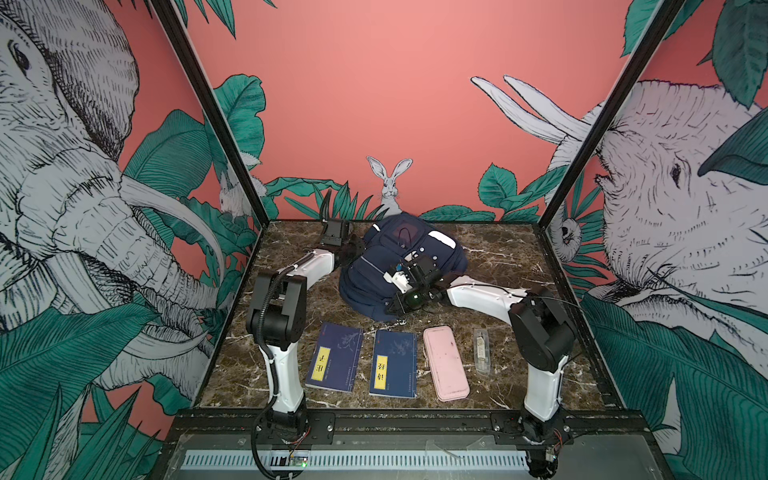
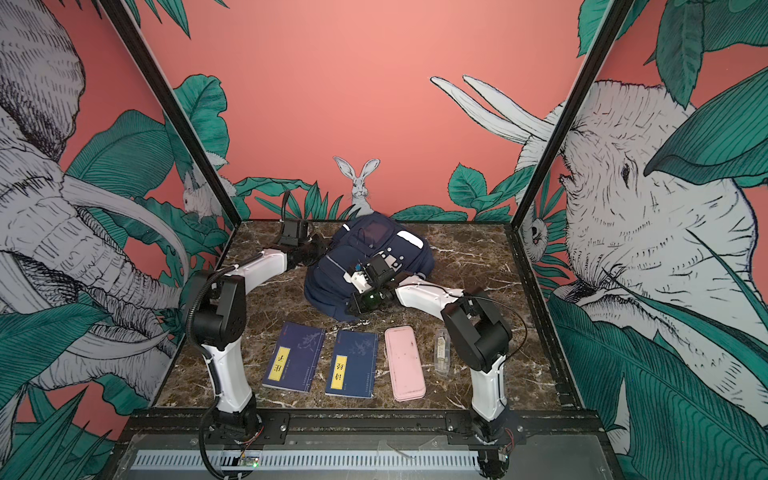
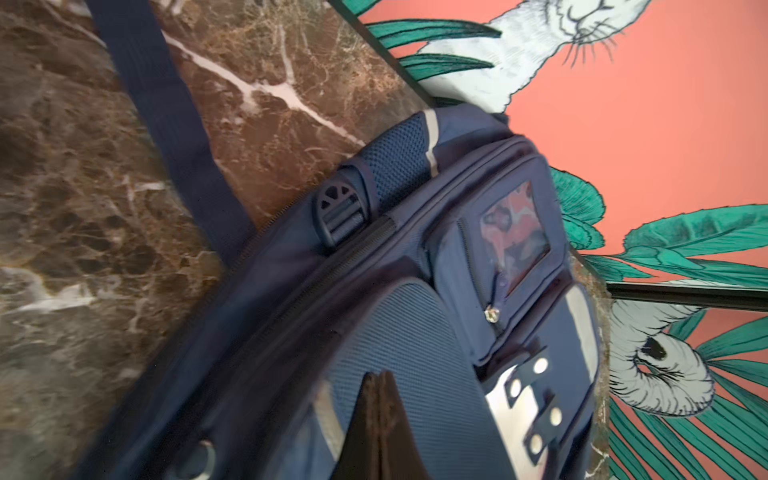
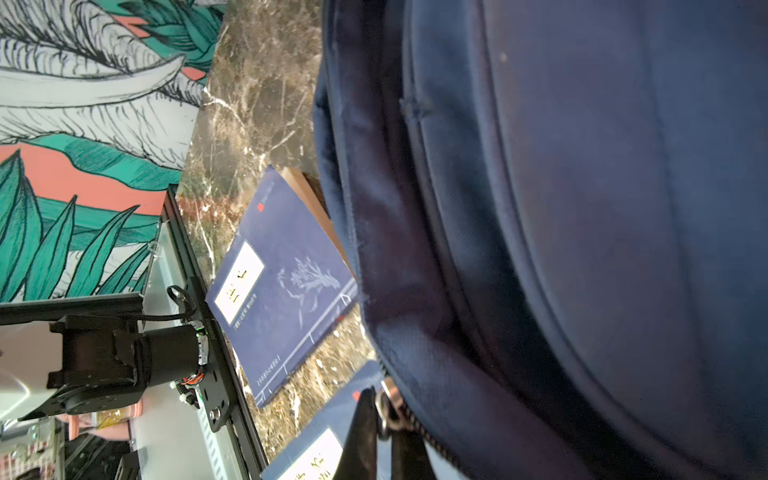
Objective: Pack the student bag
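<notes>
1. So, the student bag (image 1: pixel 365 286) sits toward the back of the desk (image 1: pixel 498 257), roughly mid-width. It's slumped on its back with the front pocket and grey stripe facing up, and both top views show it (image 2: pixel 328 286).
2. Right tool (image 4: pixel 382 409) is clamped on the zipper pull (image 4: pixel 388 392) at the bag's near edge, with a finger on each side of the little metal ring.
3. Left tool (image 3: pixel 382 380) is over at the bag's far-left side. Its fingers are pressed together, with the tips on the bag's front panel. That wrist view is pretty blurry, so I can't tell if any fabric is pinched between them.
4. One bag strap (image 3: pixel 166 124) trails flat across the desk, away from the bag.
5. Lined up along the near side of the desk, left to right: a navy book (image 1: pixel 334 357) with a yellow label, a second navy book (image 1: pixel 394 363) just like it, a pink case (image 1: pixel 445 363) and a small clear case (image 1: pixel 482 351). The contents of the clear one are too tiny to make out. All four lie flat, apart from each other and from the bag.
6. Around the desk is a salmon-pink mural wall (image 1: pixel 395 104) with green leaves, elephants and a rabbit.
</notes>
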`<state>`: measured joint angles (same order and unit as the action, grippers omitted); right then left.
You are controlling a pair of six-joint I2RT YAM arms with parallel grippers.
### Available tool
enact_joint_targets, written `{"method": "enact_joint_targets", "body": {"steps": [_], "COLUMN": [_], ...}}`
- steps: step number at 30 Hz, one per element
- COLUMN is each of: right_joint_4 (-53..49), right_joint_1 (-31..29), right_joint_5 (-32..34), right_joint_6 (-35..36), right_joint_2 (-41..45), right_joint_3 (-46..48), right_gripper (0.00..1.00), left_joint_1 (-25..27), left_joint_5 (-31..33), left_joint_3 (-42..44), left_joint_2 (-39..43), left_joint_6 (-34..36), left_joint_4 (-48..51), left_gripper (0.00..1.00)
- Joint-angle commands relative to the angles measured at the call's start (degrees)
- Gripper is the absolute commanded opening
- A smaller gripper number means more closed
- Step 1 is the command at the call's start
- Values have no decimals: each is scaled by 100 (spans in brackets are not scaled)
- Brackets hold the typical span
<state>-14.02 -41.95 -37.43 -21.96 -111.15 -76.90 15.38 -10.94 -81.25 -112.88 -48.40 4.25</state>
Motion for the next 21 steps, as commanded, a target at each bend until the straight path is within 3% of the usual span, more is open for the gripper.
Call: {"method": "enact_joint_targets", "body": {"steps": [1,4,7,11,15,18,21], "right_joint_4": [186,24,-187,-428,-567,-735,-998], "right_joint_1": [-102,-115,-73,142,502,764,923], "right_joint_5": [-230,-170,61,166,227,240,314], "right_joint_6": [-195,-127,96,330,540,729,931], "right_joint_2": [-237,-349,-162,163,525,685,748], "right_joint_3": [-381,-551,-414,-48,494,699,747], "right_gripper": [1,1,1,1,1,1,1], "left_joint_1": [38,35,35,31,33,60,134], "left_joint_5": [56,106,251,316,110,-129,-302], "left_joint_3": [65,9,-497,-1280,-1915,-2468,-2926], "left_joint_2": [347,396,333,72,-346,-782,-1156], "left_joint_6": [-124,27,686,1587,2227,2597,2867], "left_joint_4": [-149,-53,673,1739,2475,3030,3443], "left_gripper": [0,0,0,28,49,59,61]}}
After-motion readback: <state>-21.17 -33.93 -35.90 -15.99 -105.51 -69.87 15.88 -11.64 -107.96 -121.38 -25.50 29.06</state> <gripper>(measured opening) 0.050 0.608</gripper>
